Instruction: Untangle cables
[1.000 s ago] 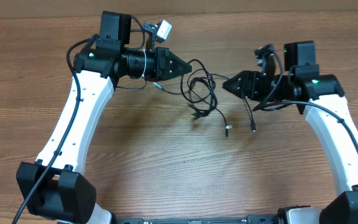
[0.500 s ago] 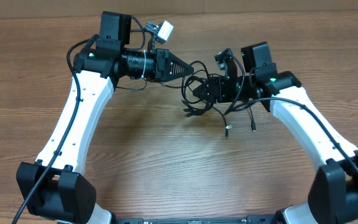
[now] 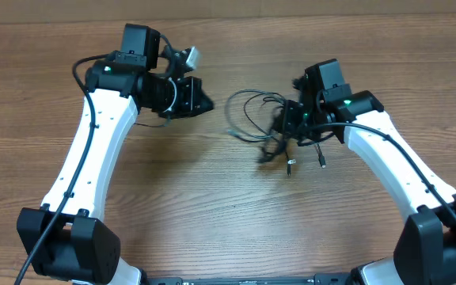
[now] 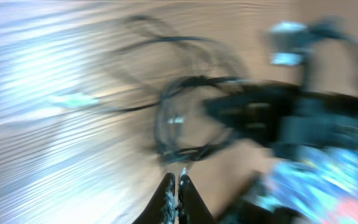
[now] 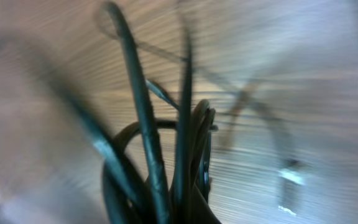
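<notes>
Overhead, the left fingers have drawn back from the tangle of thin black cords above the brown wooden table, shut and empty, while the right fingers have clamped onto it. Left wrist view, blurred: closed fingers, with the cords lying apart ahead. Right wrist view: the strands stand bunched in that grip.

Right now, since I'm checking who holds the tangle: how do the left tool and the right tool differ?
The right tool is shut on the cables; the left tool is shut with no cord visibly in it. The right tool sits in the bundle; the left tool lies apart from it. Both are closed.
</notes>
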